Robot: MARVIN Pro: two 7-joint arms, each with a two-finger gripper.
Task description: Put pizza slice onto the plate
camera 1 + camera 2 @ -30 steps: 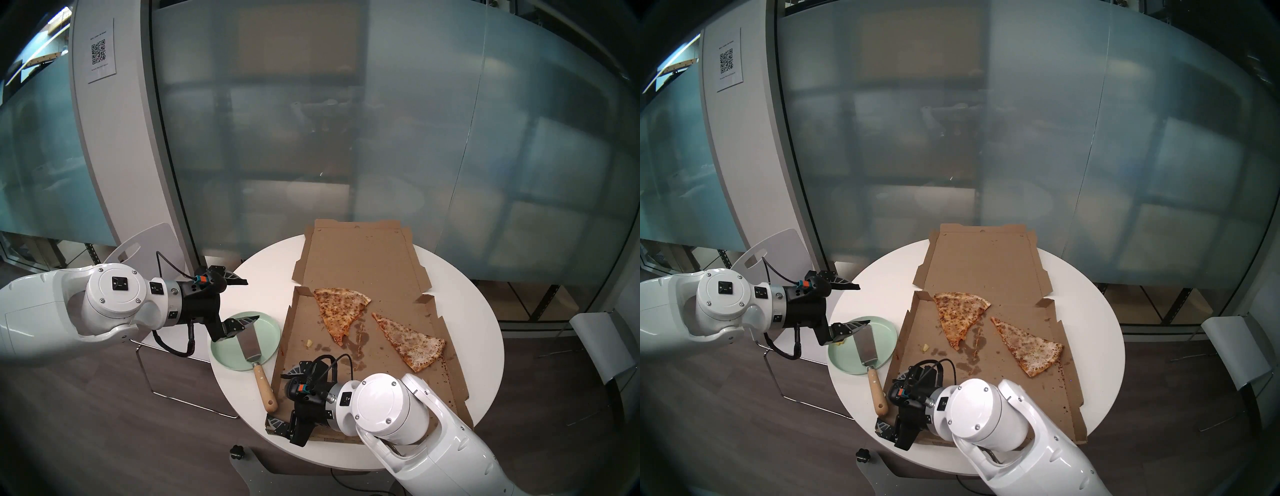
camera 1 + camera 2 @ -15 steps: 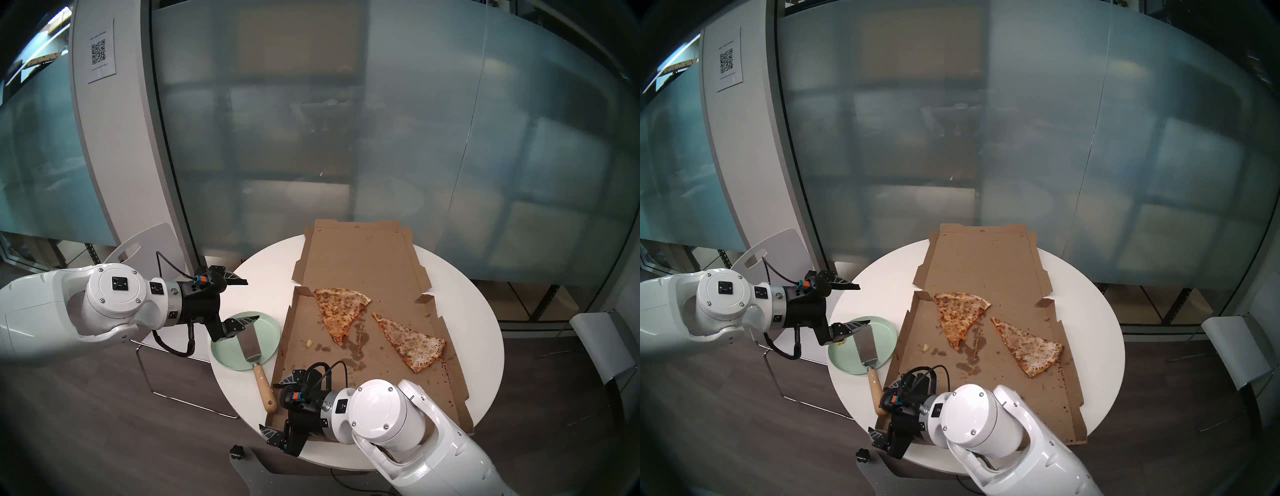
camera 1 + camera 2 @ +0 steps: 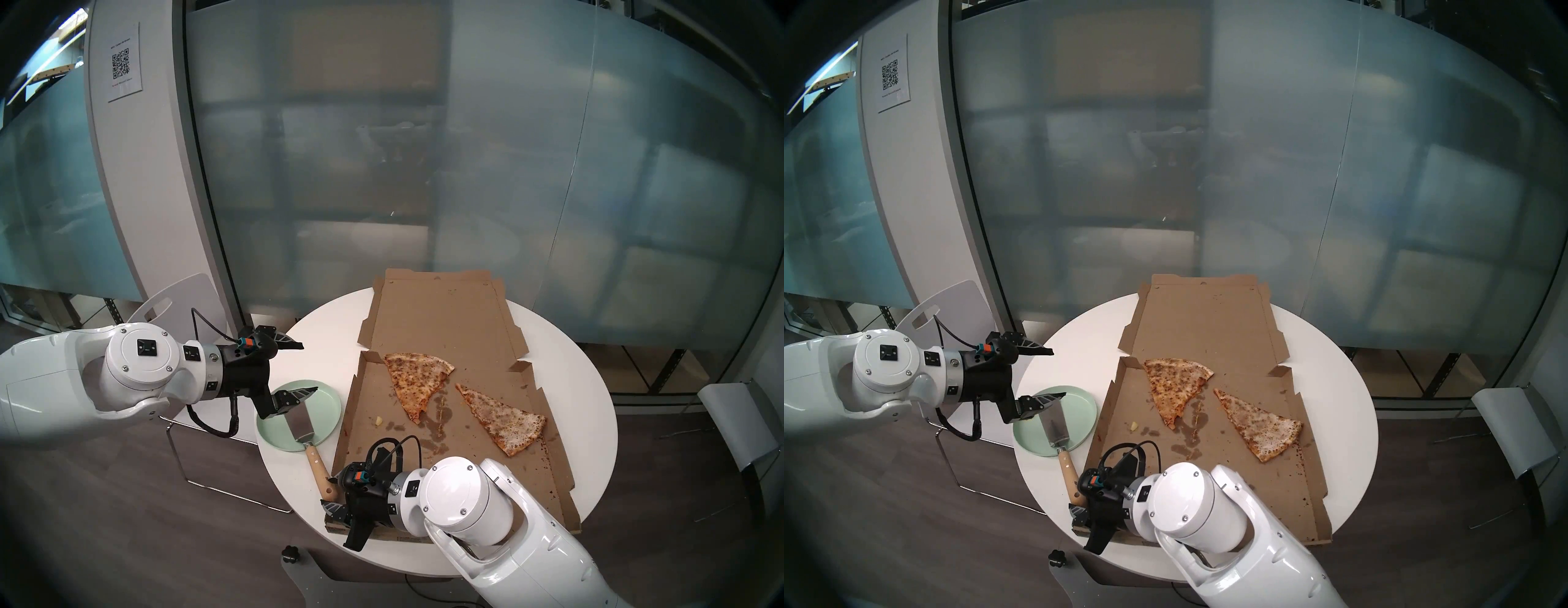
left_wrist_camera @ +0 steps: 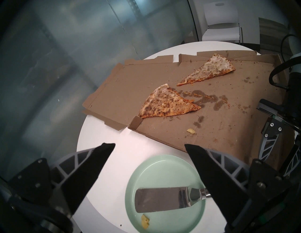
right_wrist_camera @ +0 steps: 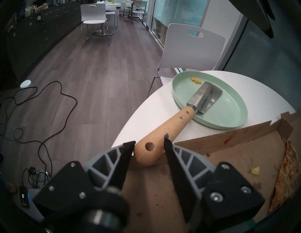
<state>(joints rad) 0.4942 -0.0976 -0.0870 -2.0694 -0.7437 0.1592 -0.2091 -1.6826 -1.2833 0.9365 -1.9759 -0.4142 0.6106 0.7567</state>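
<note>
The pizza slice [image 3: 505,418] with pale cheese lies at the right of the open cardboard box [image 3: 373,458], at its far side in the left wrist view [image 4: 210,70]. The mint-green plate [image 3: 326,407] sits left of the box, with a metal spatula's blade [image 3: 299,424] resting in it and a yellow crumb [image 4: 145,223]. My right gripper [image 5: 149,143] is closing on the end of the spatula's wooden handle [image 5: 166,130], one finger on each side of it, at the box's near left corner [image 3: 331,492]. My left gripper [image 3: 309,367] hangs open above the plate's far left side, holding nothing [image 4: 149,145].
A wider, browner slice [image 3: 418,382] lies at the box's far left, with grease stains and a crumb [image 3: 379,420] nearby. The box lid [image 3: 445,322] lies flat at the back of the round white table [image 3: 585,424]. A white chair [image 5: 192,47] stands beside the table's left edge.
My right gripper moved left along the box's near edge to the handle's end and began closing on it. The spatula and plate shifted slightly left. The left arm stayed still.
</note>
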